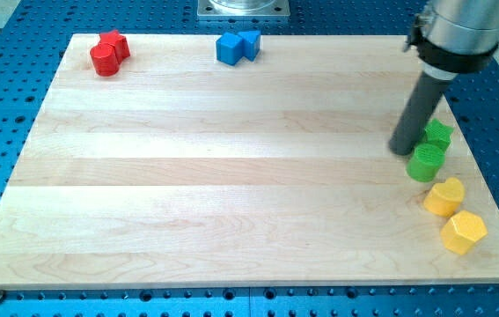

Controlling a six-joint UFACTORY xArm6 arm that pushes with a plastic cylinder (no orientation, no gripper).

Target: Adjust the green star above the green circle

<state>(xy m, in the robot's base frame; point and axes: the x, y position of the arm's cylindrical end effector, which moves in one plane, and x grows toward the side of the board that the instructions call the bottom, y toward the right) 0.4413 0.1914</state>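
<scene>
The green star (440, 134) is seen near the right edge of the wooden board (231, 176), a small bright-green block with a notched outline, partly hidden on its left by the dark rod. Directly below it, and touching or nearly touching it, the green circle (425, 163) is found, a short round block of the same green. The rod's lower end, my tip (401, 150), is set on the board just to the left of both green blocks, level with the gap between them; whether it is touching either cannot be told. No claw is carried by the arm, so nothing is gripped or held.

Below the green pair, two yellow blocks are placed: a yellow block (444, 196) of irregular outline and, lower and further right, a yellow hexagon (464, 232). At the board's top left, a pair of red blocks (109, 53) is pressed together; at the top centre, a pair of blue blocks (237, 46) likewise.

The board is pale, with lengthwise planks, and is laid on a blue perforated table (3, 106). A grey metal mount (244, 9) is seen at the top edge.
</scene>
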